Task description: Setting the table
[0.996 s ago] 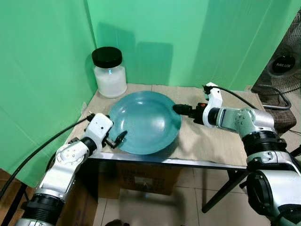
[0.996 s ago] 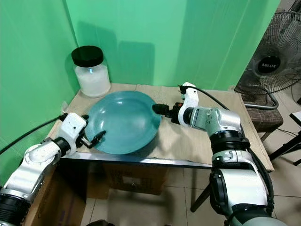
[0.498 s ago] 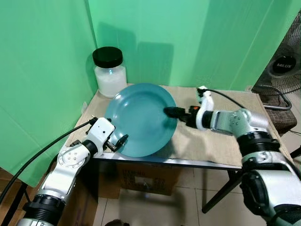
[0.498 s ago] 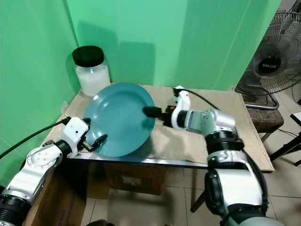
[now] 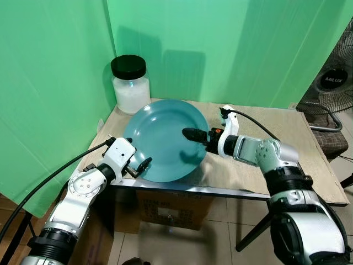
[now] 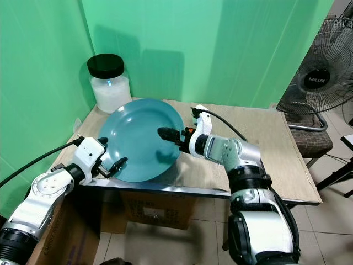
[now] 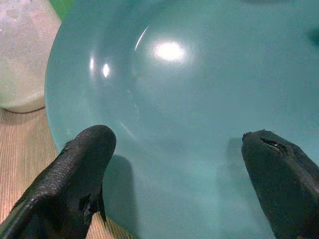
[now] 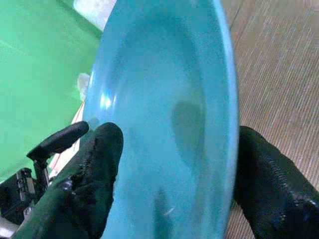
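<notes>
Plate (image 5: 160, 138) is teal, tilted up on the table (image 5: 287, 165), far rim raised toward the green backdrop (image 5: 220, 44), near rim down at the table's front left edge.

Right gripper (image 5: 190, 134) straddles the plate's right rim: one finger (image 8: 94, 169) over the inner face, the other behind the rim on the mat side. Fingers sit spread with the rim between them; can't tell if they actually pinch it.

Left gripper (image 5: 140, 164) is at the plate's near-left rim. In the left wrist view its two fingers (image 7: 75, 179) are wide apart, released, with the plate's bowl ahead of the tips and between them.

Jar (image 5: 130, 84) with black lid and white contents stands beyond the plate at the back left corner, near the rim. Fan (image 5: 333, 83) stands off to the right of the table.
</notes>
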`<state>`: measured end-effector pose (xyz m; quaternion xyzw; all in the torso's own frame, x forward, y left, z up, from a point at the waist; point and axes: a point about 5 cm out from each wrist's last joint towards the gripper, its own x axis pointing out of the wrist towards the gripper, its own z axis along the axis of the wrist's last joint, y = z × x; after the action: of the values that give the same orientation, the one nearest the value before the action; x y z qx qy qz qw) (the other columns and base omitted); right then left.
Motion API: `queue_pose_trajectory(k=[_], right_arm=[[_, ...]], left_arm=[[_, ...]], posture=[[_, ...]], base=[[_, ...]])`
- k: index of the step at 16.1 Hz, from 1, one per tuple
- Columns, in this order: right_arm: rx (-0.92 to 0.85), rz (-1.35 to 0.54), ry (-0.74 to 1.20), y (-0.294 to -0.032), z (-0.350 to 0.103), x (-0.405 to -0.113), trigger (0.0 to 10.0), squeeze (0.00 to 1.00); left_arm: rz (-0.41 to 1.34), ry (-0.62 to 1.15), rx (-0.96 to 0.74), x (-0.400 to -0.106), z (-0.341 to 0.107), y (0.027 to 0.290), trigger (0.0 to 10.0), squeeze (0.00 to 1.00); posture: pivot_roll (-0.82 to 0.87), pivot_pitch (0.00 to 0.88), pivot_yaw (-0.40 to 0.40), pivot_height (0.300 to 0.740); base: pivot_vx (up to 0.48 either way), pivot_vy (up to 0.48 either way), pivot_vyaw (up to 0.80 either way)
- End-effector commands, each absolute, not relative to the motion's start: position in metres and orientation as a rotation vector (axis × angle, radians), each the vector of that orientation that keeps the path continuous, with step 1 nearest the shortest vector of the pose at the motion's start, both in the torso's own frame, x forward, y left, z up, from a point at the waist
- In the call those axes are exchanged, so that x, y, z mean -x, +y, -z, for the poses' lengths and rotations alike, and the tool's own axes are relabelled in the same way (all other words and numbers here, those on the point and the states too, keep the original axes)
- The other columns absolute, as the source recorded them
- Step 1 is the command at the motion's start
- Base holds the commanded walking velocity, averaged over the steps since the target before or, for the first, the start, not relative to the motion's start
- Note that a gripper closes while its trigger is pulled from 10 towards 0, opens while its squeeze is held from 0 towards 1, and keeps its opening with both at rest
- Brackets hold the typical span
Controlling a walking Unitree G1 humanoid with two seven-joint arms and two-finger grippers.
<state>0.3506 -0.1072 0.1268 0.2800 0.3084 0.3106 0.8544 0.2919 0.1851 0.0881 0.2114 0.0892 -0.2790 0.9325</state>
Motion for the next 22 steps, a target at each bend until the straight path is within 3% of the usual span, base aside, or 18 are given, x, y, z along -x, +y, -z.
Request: queue_pose_trajectory(k=[1, 20, 22], right_arm=[[-0.592, -0.646, 0.621, -0.109, -0.130, -0.351, 0.0, 0.00], [-0.704, -0.573, 0.655, -0.111, -0.120, -0.346, 0.0, 0.00], [-0.737, -0.566, 0.644, -0.113, -0.122, -0.346, 0.0, 0.00]], left_arm=[[0.580, 0.218, -0.444, -0.291, -0.082, 0.187, 10.0, 0.00], [0.588, 0.209, -0.457, -0.294, -0.086, 0.187, 10.0, 0.00], [0.584, 0.139, -0.428, -0.297, -0.102, 0.183, 10.0, 0.00]], posture=[[-0.11, 0.005, -0.042, 0.740], [-0.10, 0.013, -0.026, 0.740], [-0.10, 0.014, -0.023, 0.740]], base=[[0.000, 0.000, 0.00], [0.000, 0.000, 0.00], [0.000, 0.000, 0.00]])
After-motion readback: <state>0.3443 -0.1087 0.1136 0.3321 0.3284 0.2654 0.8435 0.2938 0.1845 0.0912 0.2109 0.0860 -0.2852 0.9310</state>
